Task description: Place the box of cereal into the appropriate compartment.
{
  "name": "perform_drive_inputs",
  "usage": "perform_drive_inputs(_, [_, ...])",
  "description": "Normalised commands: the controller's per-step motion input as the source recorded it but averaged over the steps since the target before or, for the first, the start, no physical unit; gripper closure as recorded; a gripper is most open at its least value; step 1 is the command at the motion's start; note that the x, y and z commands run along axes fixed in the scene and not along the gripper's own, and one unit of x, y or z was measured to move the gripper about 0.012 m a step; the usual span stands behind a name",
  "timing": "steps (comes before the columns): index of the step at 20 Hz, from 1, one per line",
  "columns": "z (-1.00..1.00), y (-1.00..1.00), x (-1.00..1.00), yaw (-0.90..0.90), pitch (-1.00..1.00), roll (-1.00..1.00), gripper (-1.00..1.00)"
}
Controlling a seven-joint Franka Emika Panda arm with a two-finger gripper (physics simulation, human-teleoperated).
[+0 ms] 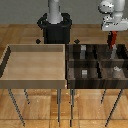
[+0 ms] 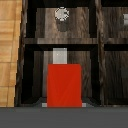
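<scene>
Holding the box of cereal [image 1: 113, 38] clamped in the gripper [image 1: 113, 33], upright over the far-right compartment [image 1: 116, 52] of the dark bin [image 1: 70, 75], on the exterior view's right. Judging by the wrist view, the box [image 2: 64, 84] is centred between the dividers so it should drop in clean. A small grey block [image 2: 60, 54] sits on that floor beneath. Fingers mostly hidden behind the box; clearance above the rim hard to gauge. Light tray [image 1: 35, 77] unused.

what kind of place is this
Likely a simulated lab sorting station, not a home: a light-wood tray and a dark four-part bin stand on thin metal legs over a wood floor, with the robot arm holding a red cereal box above the bin.
</scene>
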Motion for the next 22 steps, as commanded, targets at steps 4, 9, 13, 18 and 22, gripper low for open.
perform_drive_inputs(4, [-1.0,0.0,0.0,0.0,0.0,0.0,1.0])
perform_drive_inputs(9, [-0.8,0.0,0.0,0.0,0.0,0.0,1.0])
perform_drive_inputs(13, [0.0,0.0,0.75,0.0,0.0,0.0,1.0])
perform_drive_inputs(18, [-0.2,0.0,0.4,0.0,0.0,0.0,1.0])
perform_drive_inputs(22, [-1.0,0.0,0.0,0.0,0.0,0.0,1.0])
